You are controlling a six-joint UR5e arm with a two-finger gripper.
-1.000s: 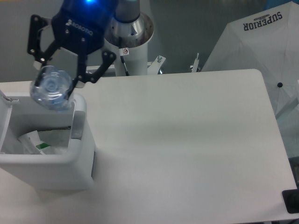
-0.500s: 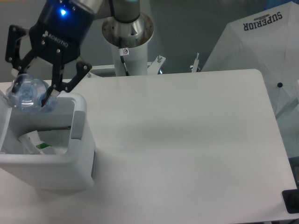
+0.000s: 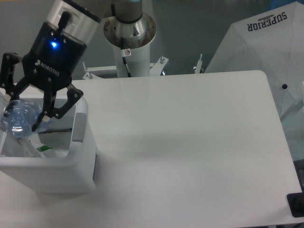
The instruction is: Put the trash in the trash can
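My gripper (image 3: 20, 118) hangs over the open trash can (image 3: 71, 166) at the table's left edge, shut on the crushed clear plastic bottle (image 3: 18, 121). I see the bottle end-on, held between the black fingers (image 3: 47, 107) just above the bin's opening. Inside the bin, part of the crumpled white wrapper with green print (image 3: 42, 148) lies on the liner. The bottle's cap and label are hidden.
The arm's silver base column (image 3: 129, 35) stands behind the table's far edge. A white umbrella-like cover printed SUPERIOR (image 3: 266, 42) sits beyond the table's right side. A dark object (image 3: 295, 204) shows at the lower right corner.
The gripper has carried the bottle left and down, from beside the bin's right rim to over its opening. Its hold on the bottle is unchanged.
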